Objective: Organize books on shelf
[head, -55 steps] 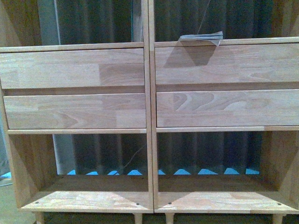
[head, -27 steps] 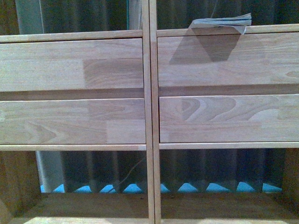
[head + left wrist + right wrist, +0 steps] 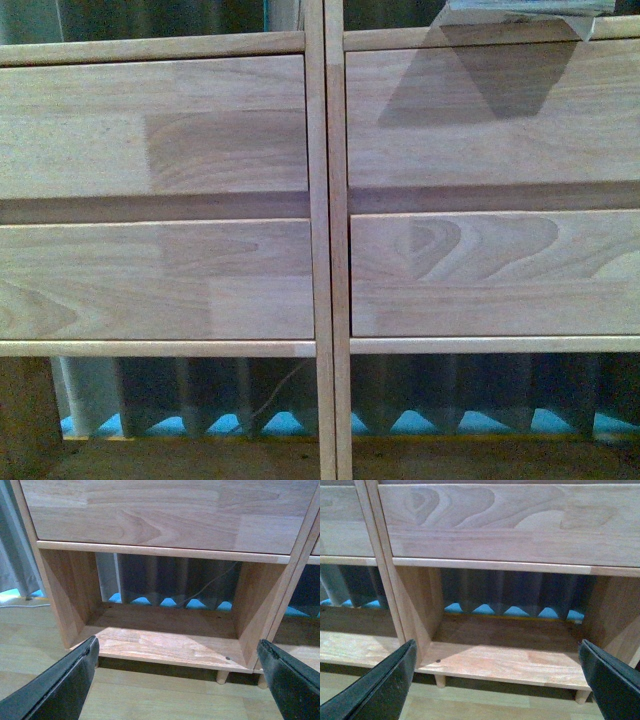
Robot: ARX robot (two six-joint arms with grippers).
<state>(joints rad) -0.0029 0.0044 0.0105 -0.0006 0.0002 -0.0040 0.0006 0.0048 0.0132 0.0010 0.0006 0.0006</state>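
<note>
The light wood shelf (image 3: pixel 325 240) fills the front view, with two plain drawer fronts either side of its centre post. One thin book (image 3: pixel 520 14) lies flat on the ledge above the upper right drawer, at the top edge of the front view, its corner curling over the edge. My left gripper (image 3: pixel 177 652) is open and empty, low in front of the shelf's bottom left compartment (image 3: pixel 165 640). My right gripper (image 3: pixel 497 652) is open and empty, low in front of the bottom right compartment (image 3: pixel 510 655). Neither arm shows in the front view.
The lower compartments have open backs showing a dark pleated curtain (image 3: pixel 440 390) and blue floor behind. Short round legs (image 3: pixel 221 676) hold the shelf above the pale wood floor (image 3: pixel 165 700). A thin cable (image 3: pixel 210 582) hangs behind the left compartment.
The front view has closed in on the shelf and risen: the drawers look larger, the bottom boards' front edges have dropped out of view, and the book has shifted up and right to the frame's top edge.
</note>
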